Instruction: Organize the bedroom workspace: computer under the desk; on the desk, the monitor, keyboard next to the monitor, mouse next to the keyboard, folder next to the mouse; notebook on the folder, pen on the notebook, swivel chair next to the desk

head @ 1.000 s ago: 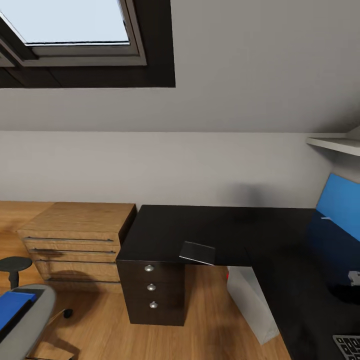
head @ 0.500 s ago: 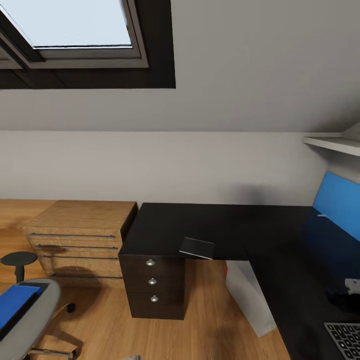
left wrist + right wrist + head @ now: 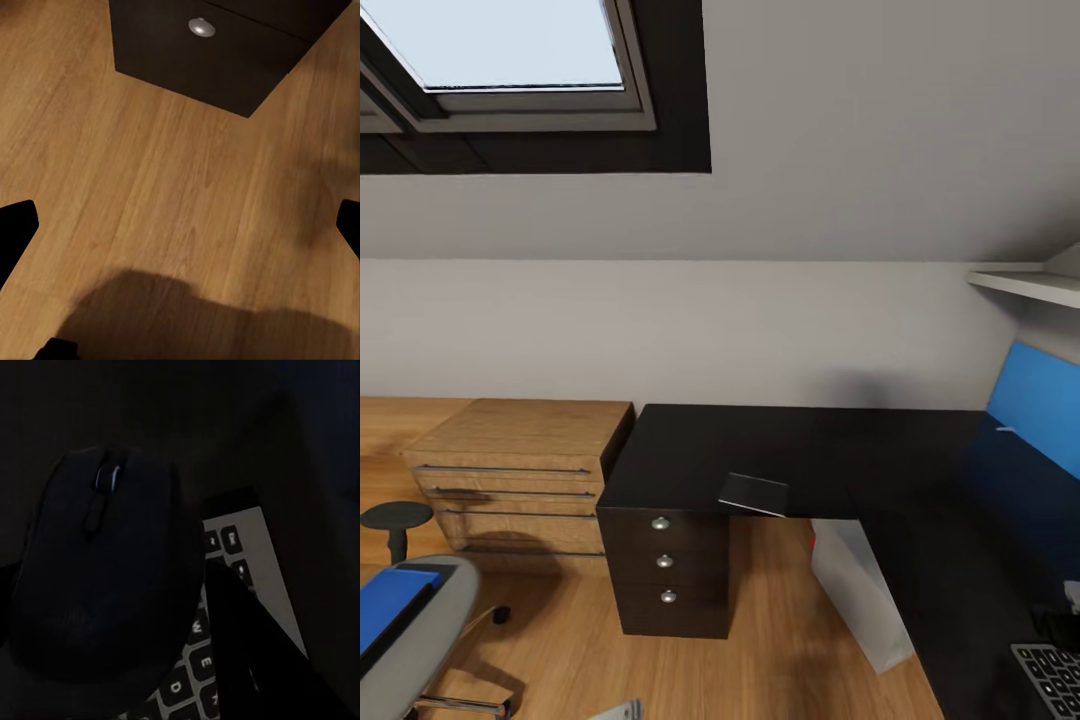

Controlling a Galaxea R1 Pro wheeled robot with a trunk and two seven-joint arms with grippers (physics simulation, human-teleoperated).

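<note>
1. Head view puts you before the large black L-shaped desk [image 3: 780, 455], its black three-drawer block [image 3: 672, 570] at the near left corner and a skylight [image 3: 500, 45] in the sloped ceiling above.
2. A thin dark-covered notebook [image 3: 754, 494] lies on the desk's front edge, just right of the drawer block, one corner overhanging.
3. The pale grey-white boxy computer tower [image 3: 860, 592] stands on the wood floor under the desk, a small red light at its upper left corner.
4. At lower right, the slim silver-grey keyboard with dark keys [image 3: 1050, 678] rests on the desk, cut by the frame edge; a blue wall panel [image 3: 1035, 395] rises behind.
5. At lower left, the grey swivel chair [image 3: 420, 640] carries the flat bright blue folder [image 3: 385, 605] on its seat, well apart from the desk; a low light-wood drawer unit [image 3: 520, 470] stands beside the drawer block.
6. Left wrist view: your left gripper [image 3: 180, 225] hangs spread wide over bare floor, dark fingertips [image 3: 15, 229] at either edge, the drawer block [image 3: 217, 45] ahead of them.
7. Right wrist view: the small dark rounded mouse [image 3: 105, 562] looms close before your right gripper, the keyboard [image 3: 225, 607] just beyond it. A dark finger [image 3: 247, 660] crosses the keys; whether it grips the mouse, you cannot tell.
</note>
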